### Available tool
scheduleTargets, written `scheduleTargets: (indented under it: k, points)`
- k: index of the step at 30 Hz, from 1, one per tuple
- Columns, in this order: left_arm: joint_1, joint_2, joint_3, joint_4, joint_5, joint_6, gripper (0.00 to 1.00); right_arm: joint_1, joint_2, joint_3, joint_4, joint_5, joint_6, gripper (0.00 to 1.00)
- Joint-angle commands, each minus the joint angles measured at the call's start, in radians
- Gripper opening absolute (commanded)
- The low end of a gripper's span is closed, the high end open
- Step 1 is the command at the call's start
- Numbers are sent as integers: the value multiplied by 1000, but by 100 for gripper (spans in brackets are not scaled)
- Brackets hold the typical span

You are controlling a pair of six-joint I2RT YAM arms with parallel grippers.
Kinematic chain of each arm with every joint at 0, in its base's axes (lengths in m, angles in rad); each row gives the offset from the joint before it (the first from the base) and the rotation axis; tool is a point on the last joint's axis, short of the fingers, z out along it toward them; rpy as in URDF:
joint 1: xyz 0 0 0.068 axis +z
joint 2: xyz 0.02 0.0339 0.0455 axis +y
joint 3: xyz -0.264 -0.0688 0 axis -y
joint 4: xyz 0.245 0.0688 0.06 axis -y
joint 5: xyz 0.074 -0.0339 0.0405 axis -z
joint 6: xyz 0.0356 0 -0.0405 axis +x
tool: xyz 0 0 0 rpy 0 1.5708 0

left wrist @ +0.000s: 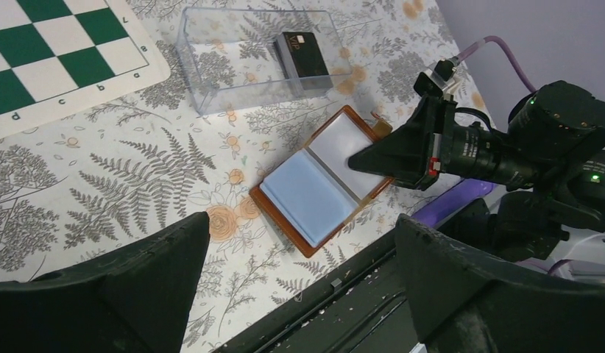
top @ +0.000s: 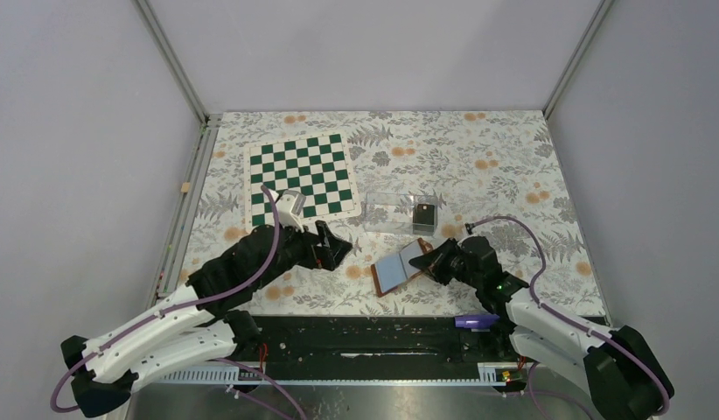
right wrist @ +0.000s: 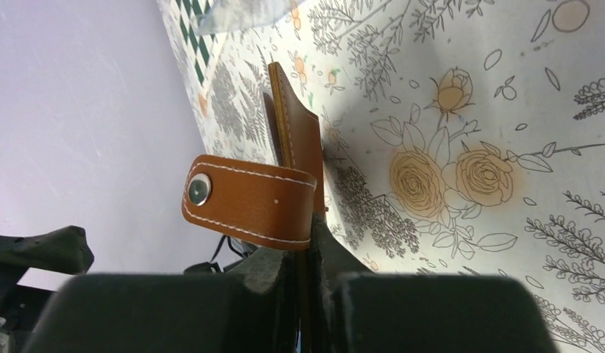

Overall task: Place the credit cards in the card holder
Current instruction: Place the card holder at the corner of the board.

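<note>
The brown card holder lies open on the floral cloth, its pale blue-grey sleeves facing up; it also shows in the left wrist view. My right gripper is shut on its right cover. In the right wrist view the cover stands edge-on between the shut jaws, and the snap strap curls to the left. A stack of black credit cards with a small gold mark leans inside a clear plastic box. My left gripper is open and empty, left of the holder.
A green-and-white chessboard mat lies at the back left. A black rail runs along the table's near edge, with a purple part by the right arm. Frame posts and white walls enclose the table.
</note>
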Motion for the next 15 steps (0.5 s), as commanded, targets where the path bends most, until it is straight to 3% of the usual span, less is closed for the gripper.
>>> scheduleTargets:
  k: [1,7,15]
  points:
    - [0,7,-2,89,35,-16,95,1,-50,13,-7,89,17,15]
    - [2,54,3,32,25,-55,95,0,-97,55,-248,92,4,61]
    - [2,147,22,-47,37,-75,95,0,-203,156,-596,191,-82,79]
